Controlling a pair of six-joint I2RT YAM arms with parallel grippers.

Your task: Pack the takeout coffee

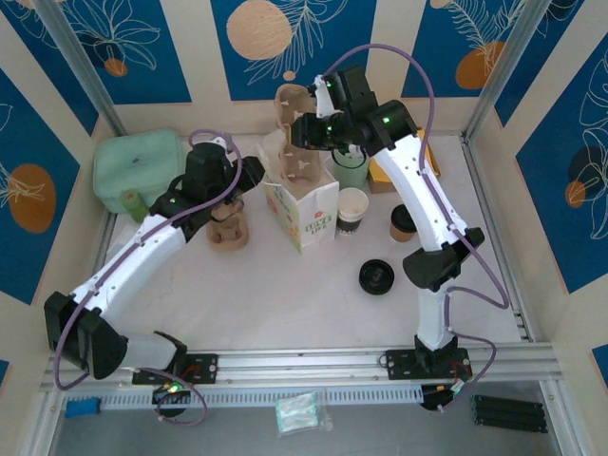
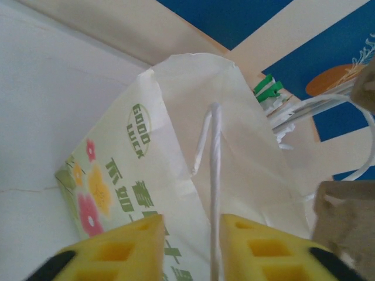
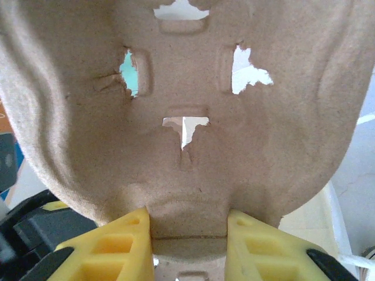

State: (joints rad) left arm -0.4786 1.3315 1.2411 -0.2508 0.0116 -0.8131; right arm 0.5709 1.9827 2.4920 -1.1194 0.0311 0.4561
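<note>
The takeout coffee [image 1: 403, 224] stands upright and lidded on the worktop [image 1: 285, 313], on the right side of the scene, close against the right arm's white forearm as seen from above. Neither end effector touches it. Just to its left stands a white cup with a black lower band [image 1: 352, 209], also upright. A black round lid [image 1: 376, 276] lies flat nearer, apart from both cups. Farther back, a pale green cup [image 1: 350, 171] sits under the right arm's wrist.

Left of the white cup stands the paper bag [image 1: 304, 220], printed with flowers and green lettering, its mouth open upward. A moulded pulp carrier [image 3: 275, 146] hangs above the bag's far side, on edge. The right end effector [image 3: 188, 219] pinches a narrow part of the carrier's edge, and its yellow fingers press on either side of the pulp.

The left end effector [image 2: 192, 225] is at the bag's left side. Its fingers stand a little apart, and the bag's white cord handle [image 2: 214, 175] runs down through the gap, close to one finger. The gap looks wider than the cord.

A second stack of pulp carriers [image 1: 229, 231] rests on the worktop left of the bag, under the left arm. A pale green container [image 1: 138, 171] sits at the far left.
</note>
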